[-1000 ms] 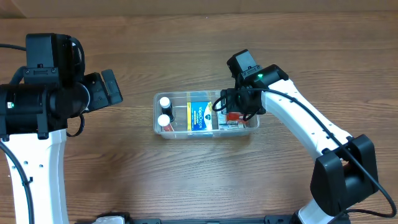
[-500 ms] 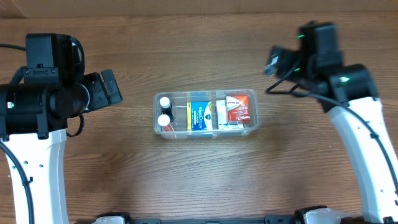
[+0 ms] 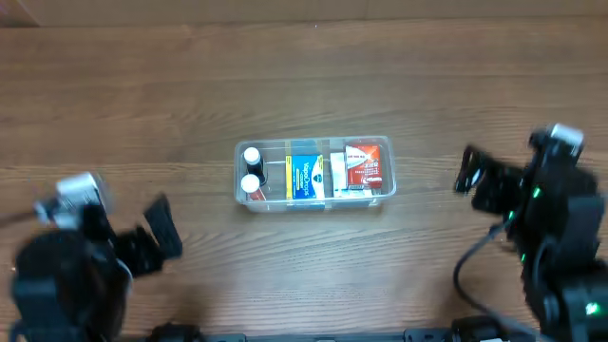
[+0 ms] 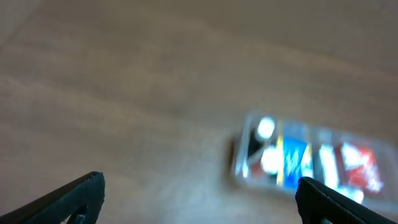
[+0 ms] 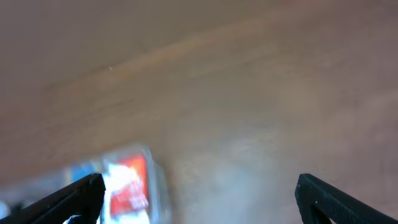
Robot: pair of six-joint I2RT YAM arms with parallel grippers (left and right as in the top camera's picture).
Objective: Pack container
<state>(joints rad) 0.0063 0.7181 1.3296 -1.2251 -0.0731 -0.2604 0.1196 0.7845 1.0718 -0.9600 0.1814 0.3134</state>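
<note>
the left end effector (image 4: pixel 199 185) and the right end effector (image 5: pixel 199 183) are both spread apart, far from the container (image 3: pixel 274 182).

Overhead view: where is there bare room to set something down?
The table is bare along its far side, beyond the container, and between it and the left gripper or right gripper. The container is crowded; arms fill the near corners.
</note>
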